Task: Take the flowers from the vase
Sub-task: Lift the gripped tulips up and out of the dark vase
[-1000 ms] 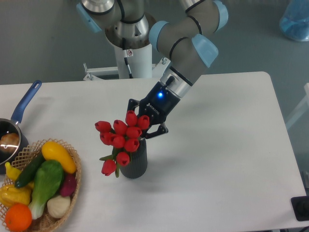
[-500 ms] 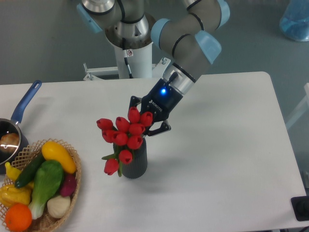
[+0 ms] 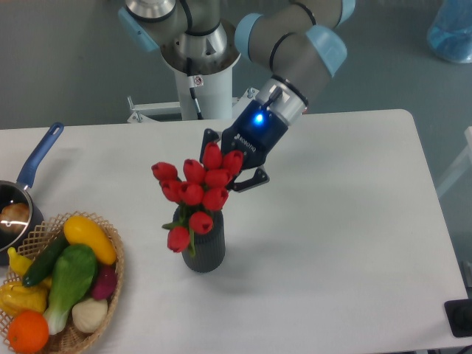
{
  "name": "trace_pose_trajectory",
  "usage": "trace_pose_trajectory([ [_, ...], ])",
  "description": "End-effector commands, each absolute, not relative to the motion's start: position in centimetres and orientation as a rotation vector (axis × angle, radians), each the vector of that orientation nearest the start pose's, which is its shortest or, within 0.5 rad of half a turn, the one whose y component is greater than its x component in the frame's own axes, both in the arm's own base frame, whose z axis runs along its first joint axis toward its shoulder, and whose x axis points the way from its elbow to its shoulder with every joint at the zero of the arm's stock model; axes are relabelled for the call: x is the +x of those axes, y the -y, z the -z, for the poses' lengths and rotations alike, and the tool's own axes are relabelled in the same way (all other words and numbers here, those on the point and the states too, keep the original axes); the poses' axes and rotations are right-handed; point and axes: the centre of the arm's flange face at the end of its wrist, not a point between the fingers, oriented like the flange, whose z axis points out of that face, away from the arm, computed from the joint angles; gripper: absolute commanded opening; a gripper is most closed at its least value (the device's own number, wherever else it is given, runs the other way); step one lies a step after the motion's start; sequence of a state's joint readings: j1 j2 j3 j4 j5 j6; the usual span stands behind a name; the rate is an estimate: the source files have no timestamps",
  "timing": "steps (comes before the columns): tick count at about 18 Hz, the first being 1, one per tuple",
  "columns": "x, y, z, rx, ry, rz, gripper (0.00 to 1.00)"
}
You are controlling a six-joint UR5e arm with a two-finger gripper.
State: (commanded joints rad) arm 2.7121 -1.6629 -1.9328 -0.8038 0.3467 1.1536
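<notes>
The flowers (image 3: 198, 189), a bunch of red tulip buds with green leaves, stand tilted over the vase (image 3: 206, 252), a short dark grey ribbed cylinder near the table's middle. Their lower stems still reach into its mouth. My gripper (image 3: 230, 172) comes down from the upper right and is shut on the flowers just behind the top buds. The buds partly hide its black fingers.
A wicker basket (image 3: 116, 254) of toy vegetables and fruit sits at the front left. Behind it a saucepan with a blue handle (image 3: 38, 157) lies at the left edge. A blue bag (image 3: 451, 32) is at the far right, and a black block (image 3: 459, 318) at the front right corner.
The gripper has risen and shifted slightly right with the flowers in it. The bunch sits higher above the vase than before. The vase has not moved.
</notes>
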Motion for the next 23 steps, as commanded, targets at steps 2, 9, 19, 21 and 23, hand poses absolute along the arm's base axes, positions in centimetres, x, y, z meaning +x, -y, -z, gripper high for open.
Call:
trace_pose_trajectory([
  [2, -35.6, -41.2, -41.5, -1.886, -0.223, 0.275, 0.29],
  [9, -36.3, -40.1, -43.9, -1.8, -0.227, 0.261, 0.29],
  [19, -38.6, -37.1, -47.3, -1.691, -0.201, 0.217, 0.29],
  [21, -39.1, -36.7, -48.3, -1.674, -0.182, 0.224, 0.29],
  [23, -39.6, -36.4, -49.2, -1.674, -0.158, 0.23, 0.29],
])
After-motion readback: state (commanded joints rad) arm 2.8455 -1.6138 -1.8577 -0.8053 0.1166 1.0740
